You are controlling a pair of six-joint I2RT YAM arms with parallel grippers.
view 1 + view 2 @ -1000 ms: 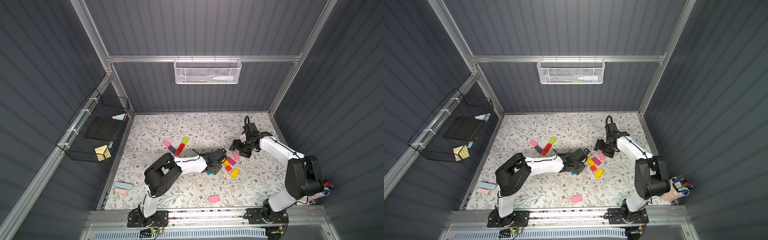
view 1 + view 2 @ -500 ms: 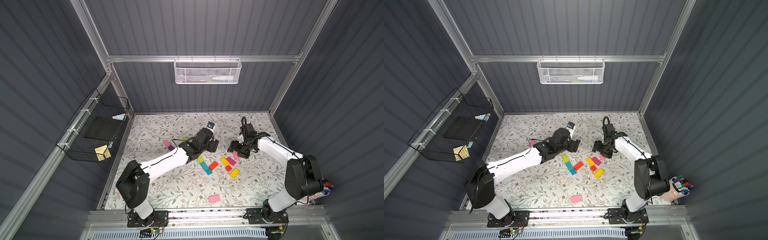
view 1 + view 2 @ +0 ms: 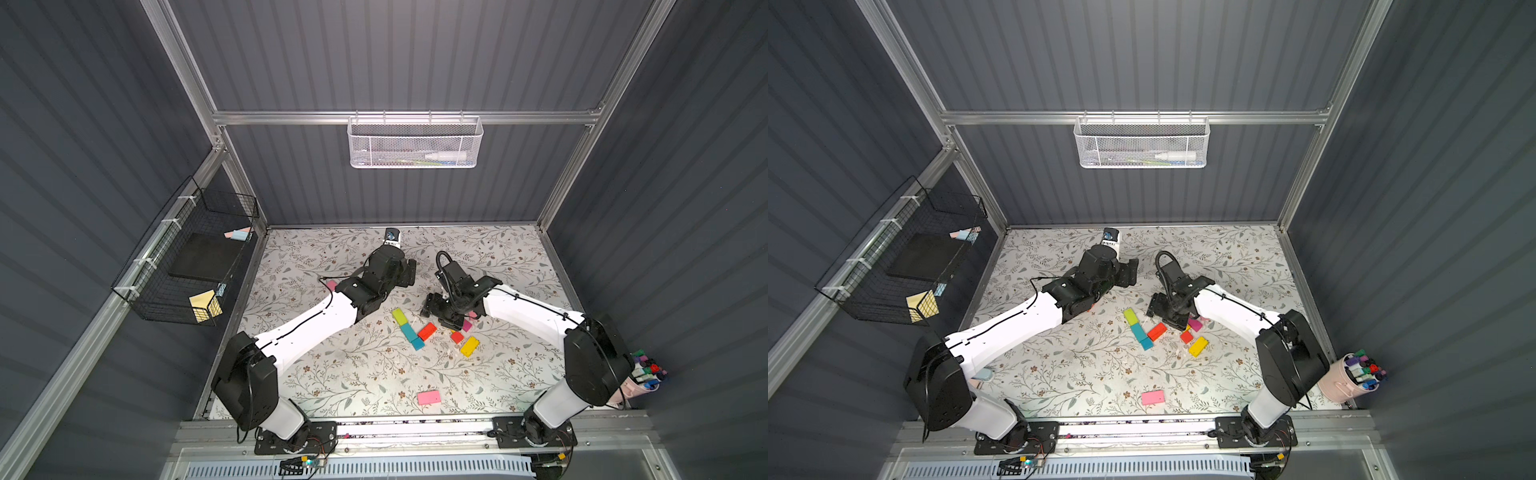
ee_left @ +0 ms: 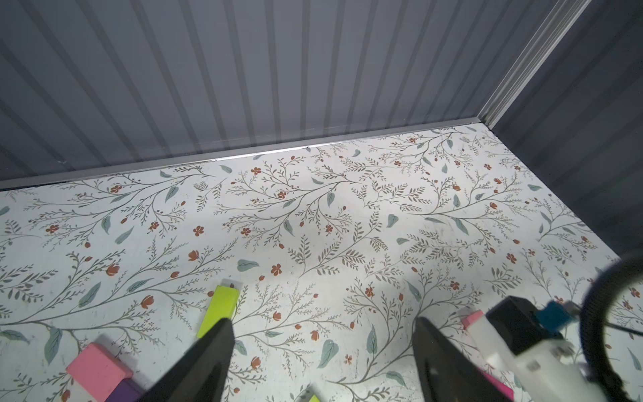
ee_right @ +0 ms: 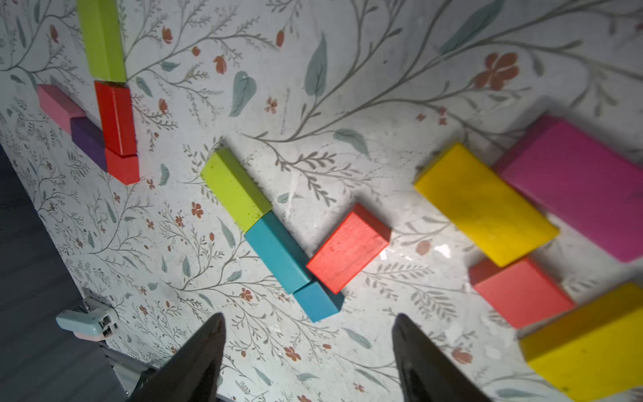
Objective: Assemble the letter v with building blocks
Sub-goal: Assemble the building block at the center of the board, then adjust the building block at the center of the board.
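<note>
Near the middle of the bench [image 3: 374, 374], 3 blocks lie end to end in 1 slanted line: a lime block [image 5: 236, 189], a long teal block [image 5: 278, 252] and a short teal block [image 5: 316, 301]. A slanted red block [image 5: 348, 247] touches the 2 teal ones at the low end of that line and angles the other way, so the 4 make a v with 1 short side.

My right gripper [image 5: 308, 329] hovers just beside the short teal block, jaws wide apart with nothing between them. Near it lies a loose cluster: a yellow block [image 5: 485, 205] touches a magenta block [image 5: 577, 188] and a square red block [image 5: 522, 292], with a big yellow block [image 5: 591, 344] close by.

My left gripper [image 4: 323, 348] hangs over the bench farther back, also spread open and empty. Near it sits another group: a far lime block [image 4: 221, 309], a pink block [image 4: 99, 369] and a purple block [image 4: 123, 393]. The right wrist view also shows a long red block [image 5: 116, 118] and a short red block [image 5: 121, 168] there.
</note>
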